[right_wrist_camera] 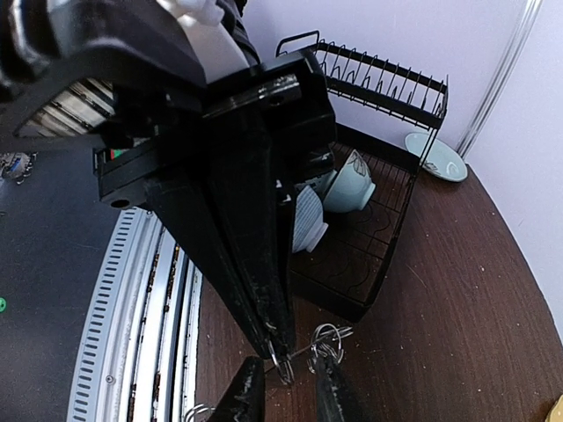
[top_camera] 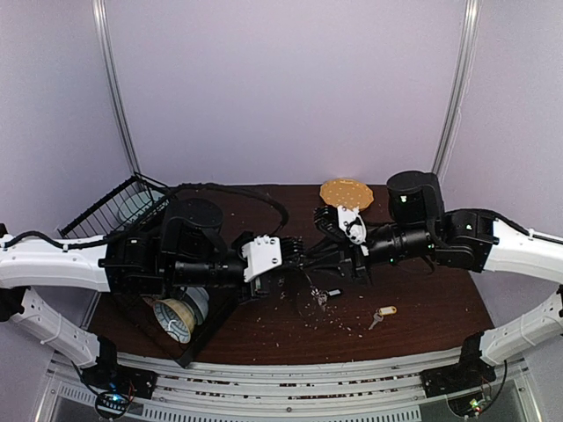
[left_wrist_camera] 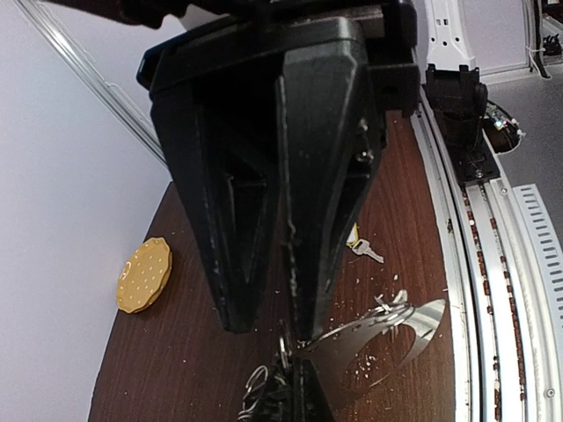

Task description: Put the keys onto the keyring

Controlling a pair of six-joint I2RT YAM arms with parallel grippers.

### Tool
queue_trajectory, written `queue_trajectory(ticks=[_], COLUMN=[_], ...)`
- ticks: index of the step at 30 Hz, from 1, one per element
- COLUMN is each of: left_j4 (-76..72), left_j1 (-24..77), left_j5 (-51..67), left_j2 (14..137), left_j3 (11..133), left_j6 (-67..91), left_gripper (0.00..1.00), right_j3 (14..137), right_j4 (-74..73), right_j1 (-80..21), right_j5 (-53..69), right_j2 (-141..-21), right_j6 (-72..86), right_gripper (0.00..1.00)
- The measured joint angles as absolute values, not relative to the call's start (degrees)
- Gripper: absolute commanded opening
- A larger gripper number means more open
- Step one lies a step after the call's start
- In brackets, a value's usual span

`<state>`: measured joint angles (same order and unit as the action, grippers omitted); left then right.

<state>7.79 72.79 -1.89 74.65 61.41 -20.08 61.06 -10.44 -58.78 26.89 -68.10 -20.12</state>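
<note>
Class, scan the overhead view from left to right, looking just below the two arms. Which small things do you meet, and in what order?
bowl → key with the black tag → key with the yellow tag

Readable text: none.
Yellow key tag [top_camera: 388, 310] is too small to make out; no lettering or logo resolves in any view.
</note>
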Motion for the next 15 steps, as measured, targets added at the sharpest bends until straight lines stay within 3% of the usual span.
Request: queue_trajectory(ticks=[7, 14, 15], left_j4=[7.86, 7.84, 7.77], left_j1=[72.79, 72.64, 72.64], left_j5=[-1.41, -1.21, -1.28], left_j2=[74.63, 74.59, 74.56], left_j3=[61.41, 61.41, 61.41], left_j6=[-20.08, -20.03, -20.01], left_gripper=[0.00, 0.00, 0.06], right_j3=[61.06, 60.99, 60.86], right_j4=[-10.13, -10.15, -10.02], right_j1=[-58.78, -58.78, -58.78], right_j5=[27.86, 28.08, 28.08], right_j2=[-69.49, -69.38, -69.32], right_j6=[-20.25, -20.75, -20.67], right_gripper=[0.02, 0.00, 0.00])
